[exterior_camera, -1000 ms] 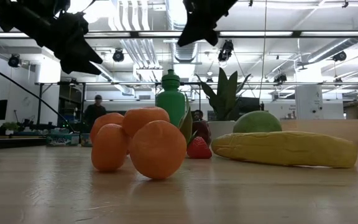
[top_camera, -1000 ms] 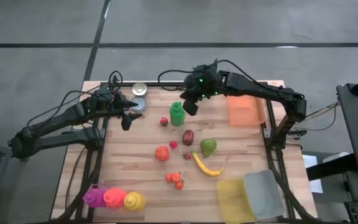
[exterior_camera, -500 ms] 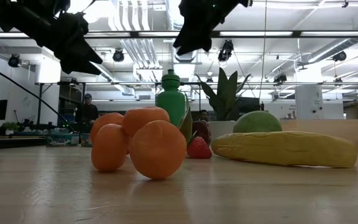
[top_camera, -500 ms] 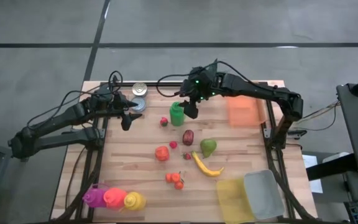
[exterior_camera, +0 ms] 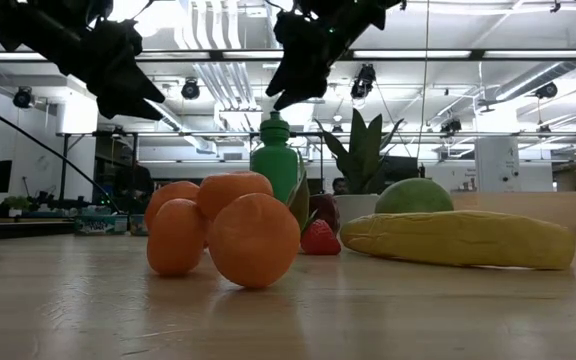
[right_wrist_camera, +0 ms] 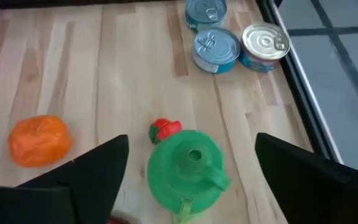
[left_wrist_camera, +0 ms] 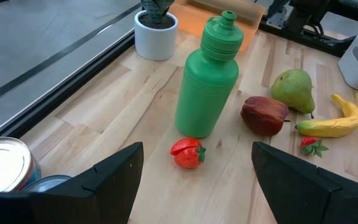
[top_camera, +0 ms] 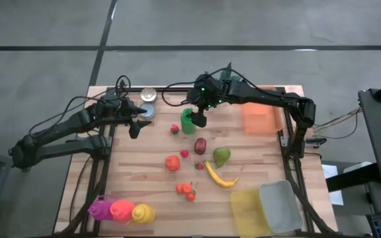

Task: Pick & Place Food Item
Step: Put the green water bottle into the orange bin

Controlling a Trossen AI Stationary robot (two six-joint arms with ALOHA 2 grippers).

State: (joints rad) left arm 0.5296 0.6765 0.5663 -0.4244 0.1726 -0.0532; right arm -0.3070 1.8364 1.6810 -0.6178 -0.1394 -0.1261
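The green bottle point(top_camera: 188, 121) stands upright on the wooden table point(top_camera: 144, 172), toward its far side near the middle, with a small strawberry point(top_camera: 174, 129) just to its left. The right gripper point(top_camera: 198, 116) hangs directly above the bottle, its two fingers spread wide on either side of the cap without touching it; in the right wrist view the bottle point(right_wrist_camera: 187, 164) sits centred between the dark fingers point(right_wrist_camera: 92, 171), and in the low view the gripper point(exterior_camera: 298, 75) is just over the bottle's top point(exterior_camera: 274, 127). The left gripper point(top_camera: 135, 123) hovers farther left, beside the tin cans point(top_camera: 149, 96) at the far left of the table, its fingers parted and holding nothing. Near the bottle, toward the front, lie a dark red apple point(top_camera: 200, 145), a green pear point(top_camera: 222, 156) and a yellow banana point(top_camera: 219, 176). An orange pepper point(top_camera: 172, 162) sits left of the apple, and a cluster of small oranges point(top_camera: 186, 190) lies closer to the front. Three colourful bottles point(top_camera: 121, 211) lie at the near left corner, and a yellow bin point(top_camera: 251, 211) and a clear tub point(top_camera: 280, 205) at the near right.
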